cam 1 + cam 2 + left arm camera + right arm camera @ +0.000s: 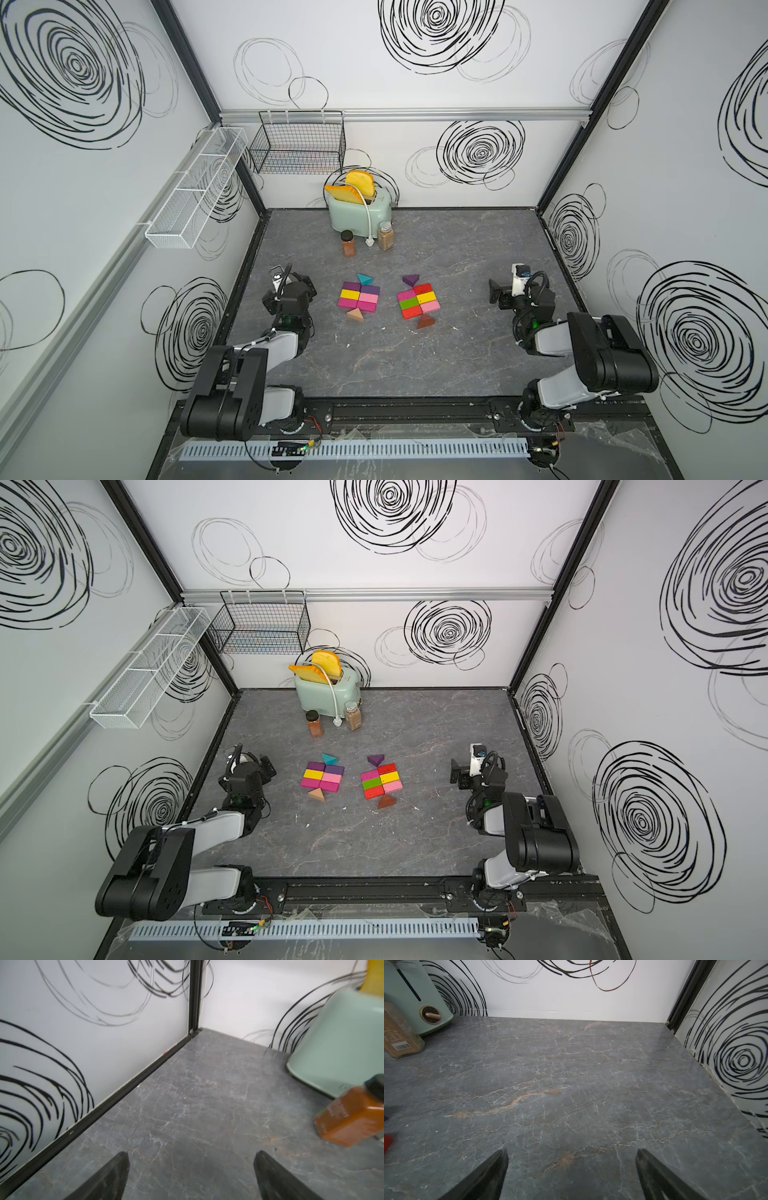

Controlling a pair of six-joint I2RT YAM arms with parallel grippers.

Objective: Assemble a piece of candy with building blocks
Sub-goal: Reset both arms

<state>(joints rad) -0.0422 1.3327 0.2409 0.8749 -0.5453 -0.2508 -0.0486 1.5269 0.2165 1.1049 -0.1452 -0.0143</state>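
Left gripper (190, 1155) and right gripper (572, 1153) gape wide; toaster (345, 216) holds two toast slices (360, 183).

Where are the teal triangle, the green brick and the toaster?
teal triangle (365, 278), in a top view: top face.
green brick (409, 303), in a top view: top face.
toaster (347, 217), in a top view: front wall.

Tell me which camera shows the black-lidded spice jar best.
A top view: the black-lidded jar stands whole and sharp in front of the toaster, and both top views show it alike. The left wrist view has it close but blurred and cut by the frame edge. The right wrist view shows only the other jar.
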